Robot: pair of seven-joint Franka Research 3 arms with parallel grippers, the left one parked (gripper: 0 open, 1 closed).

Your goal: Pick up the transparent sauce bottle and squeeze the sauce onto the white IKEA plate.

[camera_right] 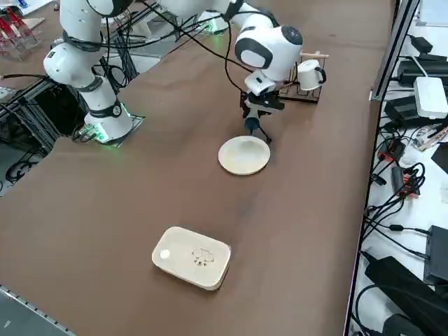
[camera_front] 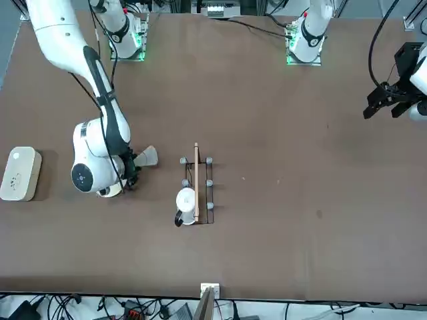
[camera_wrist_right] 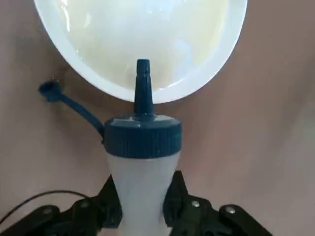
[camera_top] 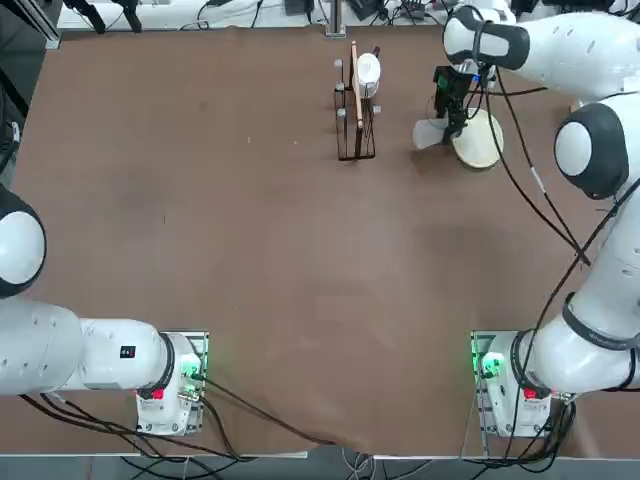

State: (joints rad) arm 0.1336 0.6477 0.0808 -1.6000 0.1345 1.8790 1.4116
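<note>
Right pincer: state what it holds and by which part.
The right pincer grips the transparent sauce bottle by its cloudy body, below the blue cap, with the nozzle aimed toward the white IKEA plate.

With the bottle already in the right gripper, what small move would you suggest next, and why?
Probably ease the nozzle a little further over the plate, then squeeze. The right gripper is shut on the transparent sauce bottle, which is tipped toward the white IKEA plate. The blue nozzle tip sits just over the plate's near rim, the tethered cap hangs off, and no sauce is visible on the plate.
</note>
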